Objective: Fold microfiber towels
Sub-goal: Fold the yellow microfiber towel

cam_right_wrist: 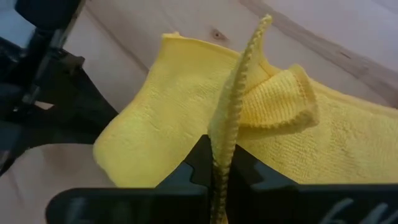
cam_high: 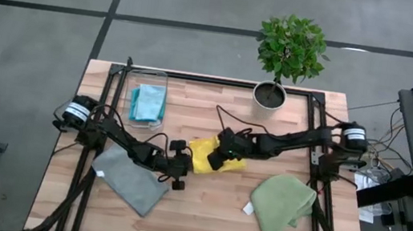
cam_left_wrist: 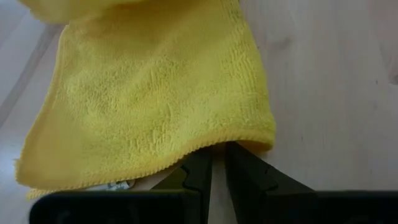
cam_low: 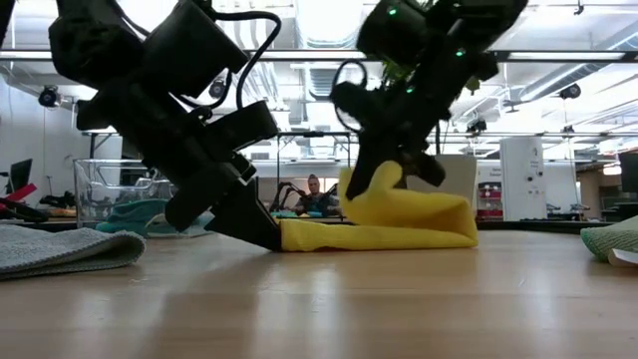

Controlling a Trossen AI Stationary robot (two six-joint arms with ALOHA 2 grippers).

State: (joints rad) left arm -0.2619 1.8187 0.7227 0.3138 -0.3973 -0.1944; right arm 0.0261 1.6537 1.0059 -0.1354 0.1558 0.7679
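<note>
While seen from above, the yellow towel (cam_high: 203, 152) is found mid-table, between the left gripper (cam_high: 182, 154) and right gripper (cam_high: 218, 157). At table height it sags limply, judged light and soft. By the wrist views, each gripper is clamped on a hemmed edge, the surest hold.

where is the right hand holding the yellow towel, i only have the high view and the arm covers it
Observer: The right hand is shut on a raised edge of the yellow towel, lifted off the table.
Operator: and the left hand
Observer: The left hand pinches the towel's low edge, down at the table.
Operator: any tag showing
Observer: The left wrist view shows a small white tag under the towel's edge.
</note>
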